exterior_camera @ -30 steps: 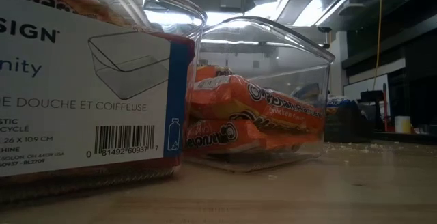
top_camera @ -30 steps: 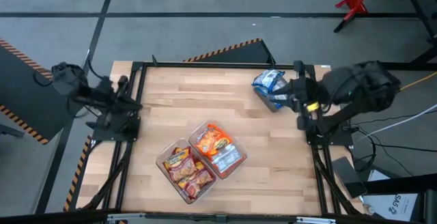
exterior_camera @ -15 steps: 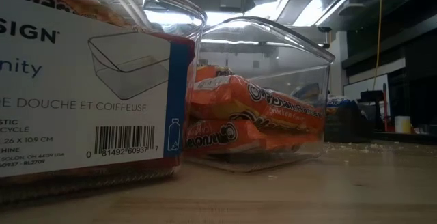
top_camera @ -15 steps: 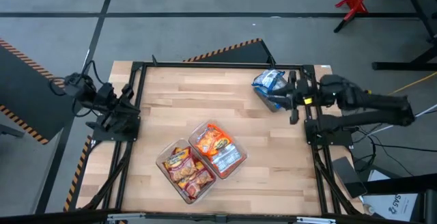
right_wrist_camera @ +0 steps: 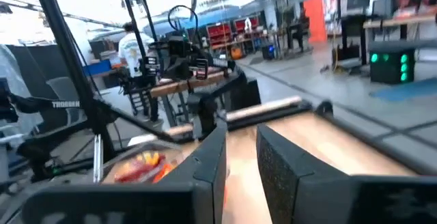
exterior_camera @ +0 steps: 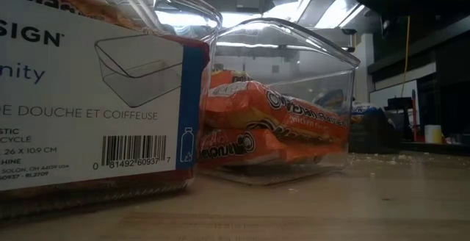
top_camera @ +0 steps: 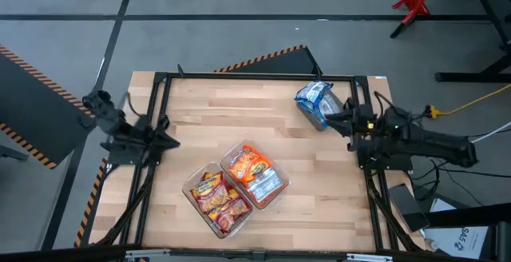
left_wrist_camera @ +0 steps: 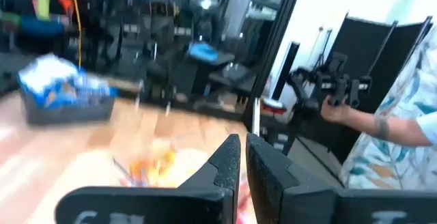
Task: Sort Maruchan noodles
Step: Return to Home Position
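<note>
Orange noodle packets (top_camera: 254,170) lie in a clear tub (top_camera: 275,194) mid-table. Red packets (top_camera: 217,200) fill a second clear tub (top_camera: 190,190) beside it. Blue packets (top_camera: 313,96) pile in a dark grey tub (top_camera: 319,122) near the far right. My left gripper (top_camera: 166,140) hangs at the table's left edge, shut (left_wrist_camera: 242,157), touching nothing. My right gripper (top_camera: 334,118) is at the right edge, just near of the dark tub. Its fingers stand a narrow gap apart (right_wrist_camera: 240,149) and hold nothing. The low view shows the orange packets (exterior_camera: 272,123) stacked in their tub.
Bare wood lies across the table's far left part and near right corner (top_camera: 335,206). A black frame (top_camera: 255,76) runs round the table. A labelled clear tub (exterior_camera: 95,87) fills the low view's left. A person's hand (left_wrist_camera: 338,109) holds a device in the room beyond.
Both arms have unfolded and sunk lower at the table's sides. My right gripper has dropped lower beside the dark tub. My left gripper has moved slightly toward the table's middle and near edge. The tubs and packets have stayed put.
</note>
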Robot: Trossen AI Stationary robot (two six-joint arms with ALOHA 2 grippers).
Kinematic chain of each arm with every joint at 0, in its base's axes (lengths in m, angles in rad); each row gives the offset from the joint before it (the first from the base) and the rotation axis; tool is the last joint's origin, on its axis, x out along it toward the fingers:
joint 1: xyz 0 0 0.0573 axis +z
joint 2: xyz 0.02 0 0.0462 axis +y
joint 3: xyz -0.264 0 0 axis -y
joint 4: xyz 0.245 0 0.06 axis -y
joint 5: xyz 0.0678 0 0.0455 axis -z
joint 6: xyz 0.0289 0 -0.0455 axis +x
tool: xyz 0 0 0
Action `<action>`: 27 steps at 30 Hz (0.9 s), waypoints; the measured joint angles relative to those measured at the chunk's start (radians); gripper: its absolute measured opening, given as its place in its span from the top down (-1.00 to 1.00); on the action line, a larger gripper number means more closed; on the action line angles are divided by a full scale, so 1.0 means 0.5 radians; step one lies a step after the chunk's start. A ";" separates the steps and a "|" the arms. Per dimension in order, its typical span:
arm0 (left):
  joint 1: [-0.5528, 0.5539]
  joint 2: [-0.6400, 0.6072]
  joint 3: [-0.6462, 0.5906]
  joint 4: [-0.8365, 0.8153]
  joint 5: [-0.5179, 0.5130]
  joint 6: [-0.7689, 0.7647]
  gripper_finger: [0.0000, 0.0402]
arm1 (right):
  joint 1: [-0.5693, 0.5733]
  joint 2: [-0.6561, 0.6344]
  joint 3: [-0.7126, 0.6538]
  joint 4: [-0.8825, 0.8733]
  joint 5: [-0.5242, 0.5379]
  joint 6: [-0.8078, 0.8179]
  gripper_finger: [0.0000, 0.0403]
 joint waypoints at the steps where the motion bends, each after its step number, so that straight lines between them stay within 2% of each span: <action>1: 0.000 0.000 -0.064 0.031 -0.004 -0.031 0.91 | 0.000 -0.045 -0.053 -0.010 0.000 0.024 0.64; 5: 0.001 0.000 -0.309 0.269 0.001 -0.098 0.91 | 0.000 -0.206 -0.250 0.034 -0.014 0.162 0.64; 10: 0.000 0.000 -0.586 0.584 0.056 -0.185 0.91 | 0.000 -0.334 -0.502 0.258 -0.105 0.258 0.64; 12: 0.000 0.003 -0.683 0.625 0.076 -0.265 0.91 | 0.000 -0.364 -0.545 0.184 -0.109 0.251 0.64; 16: 0.000 0.086 -0.684 0.641 0.081 -0.248 0.91 | 0.002 -0.364 -0.546 -0.027 -0.065 0.231 0.64; 23: 0.000 0.085 -0.684 0.641 0.071 -0.210 0.91 | 0.001 -0.369 -0.546 0.041 -0.009 0.300 0.64; 25: 0.000 0.084 -0.684 0.646 0.131 -0.210 0.91 | 0.001 -0.370 -0.546 0.050 -0.008 0.340 0.64; 27: 0.000 0.084 -0.684 0.636 0.275 -0.255 0.91 | 0.001 -0.369 -0.546 0.020 -0.058 0.363 0.64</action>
